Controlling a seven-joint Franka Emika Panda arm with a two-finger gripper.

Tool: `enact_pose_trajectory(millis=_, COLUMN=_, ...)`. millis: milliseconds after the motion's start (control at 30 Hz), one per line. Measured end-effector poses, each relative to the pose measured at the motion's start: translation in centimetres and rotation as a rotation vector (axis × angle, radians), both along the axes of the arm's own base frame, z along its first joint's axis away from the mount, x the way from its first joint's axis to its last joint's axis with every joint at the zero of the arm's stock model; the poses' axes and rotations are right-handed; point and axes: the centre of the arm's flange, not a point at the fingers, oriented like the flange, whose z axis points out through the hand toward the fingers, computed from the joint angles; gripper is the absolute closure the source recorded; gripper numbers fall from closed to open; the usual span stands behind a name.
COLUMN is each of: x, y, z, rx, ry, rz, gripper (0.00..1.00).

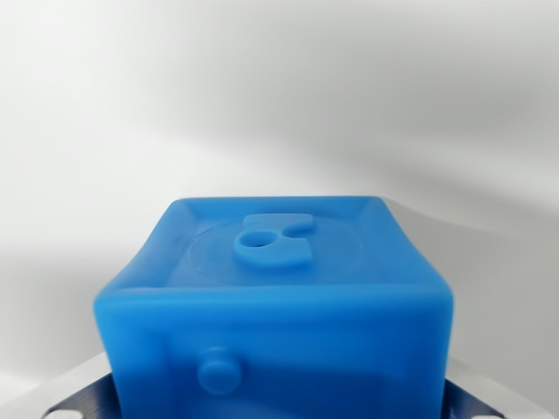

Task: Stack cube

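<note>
Cube [275,305], blue, fills the wrist view's lower middle, seemingly held between metal pincer parts glimpsed at the bottom corners; pincer opening cannot be told. Likely carrying step. Next: find the target cube, unseen here, and lower squarely.

I see a plain white surface [279,105] filling the wrist view, smooth, w/ soft grey shading. Can't tell if the blue cube [275,305] rests on it or is off it; its base is out of frame.
</note>
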Motion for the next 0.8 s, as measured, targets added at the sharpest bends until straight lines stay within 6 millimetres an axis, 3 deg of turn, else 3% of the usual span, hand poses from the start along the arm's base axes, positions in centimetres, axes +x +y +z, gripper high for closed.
enact_pose_trajectory(millis=367, x=0.0, y=0.0, z=0.2, rx=0.0, ry=-0.001, rz=0.0, gripper=1.0)
enact_pose_trajectory(millis=800, x=0.1, y=0.0, z=1.7, rx=0.0, ry=-0.003, rz=0.0, gripper=1.0)
